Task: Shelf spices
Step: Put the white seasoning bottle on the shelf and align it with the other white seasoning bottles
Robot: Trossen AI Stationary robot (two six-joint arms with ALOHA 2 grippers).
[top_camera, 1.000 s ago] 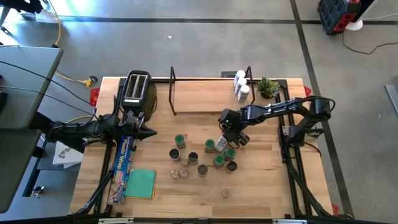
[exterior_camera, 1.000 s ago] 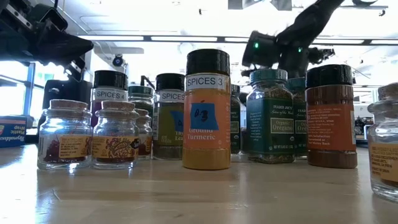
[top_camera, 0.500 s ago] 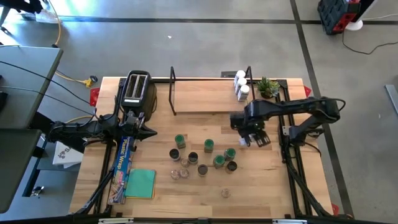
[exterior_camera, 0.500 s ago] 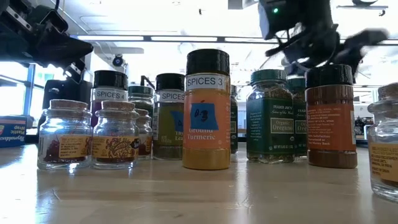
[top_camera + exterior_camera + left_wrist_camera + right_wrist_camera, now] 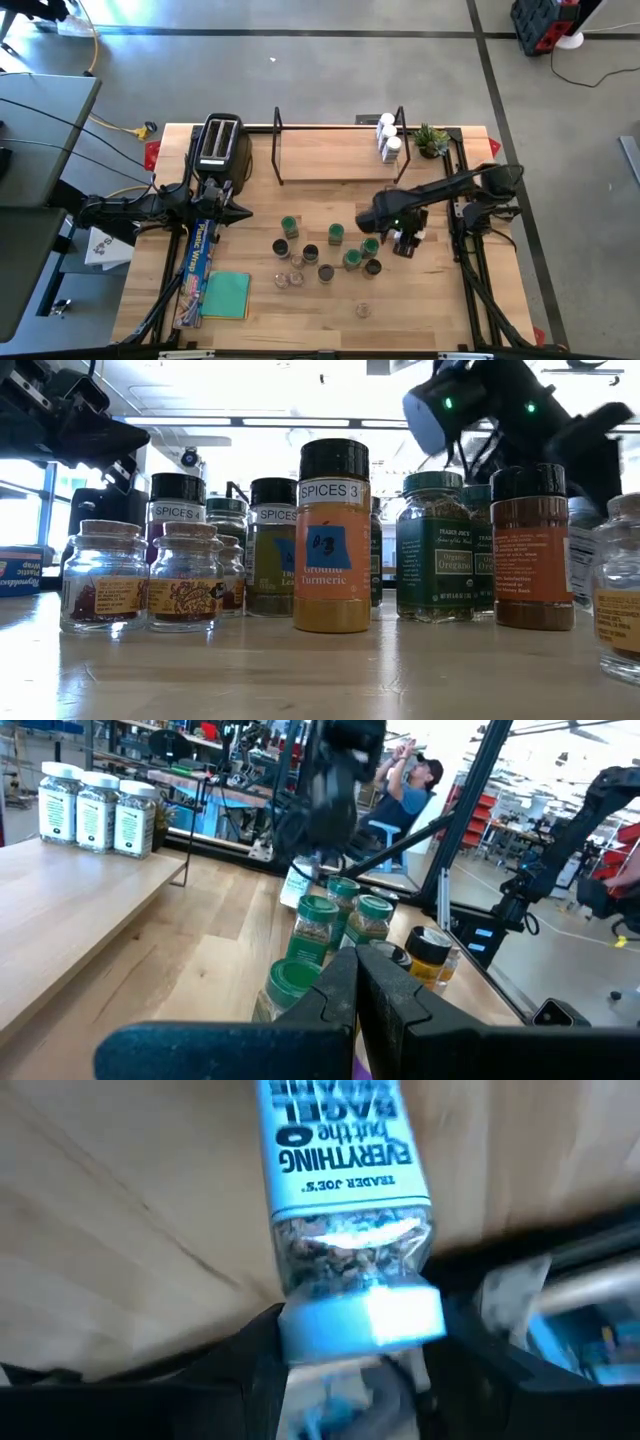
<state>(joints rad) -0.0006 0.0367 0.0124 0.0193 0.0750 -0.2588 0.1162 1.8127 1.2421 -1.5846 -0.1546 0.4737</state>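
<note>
Nearest the front edge of the table, at about six o'clock in the overhead view, a lone small clear glass jar (image 5: pixel 363 310) stands apart from the cluster of green-lidded and dark-lidded spice jars (image 5: pixel 330 250) grouped mid-table, probably kept loose there so each can be picked singly. Just at three o'clock of that cluster hangs the right gripper (image 5: pixel 405 238), its fingers partly spread and clamped on a clear jar with a white cap and pale blue label (image 5: pixel 345 1200); the jar lies along the fingers, cap towards the wrist, which suggests it is being set down rather than carried. At nine o'clock the left gripper (image 5: pixel 240 211) waits with fingers fully closed, holding nothing, beside the black-and-silver toaster (image 5: pixel 220 142). Farthest off, at twelve o'clock, the light wooden shelf with black wire uprights (image 5: pixel 320 150) carries white-lidded jars (image 5: pixel 388 138) at its right end only, so most of the board lies free, though the upright and a small green potted plant (image 5: pixel 432 138) crowd that corner.
</note>
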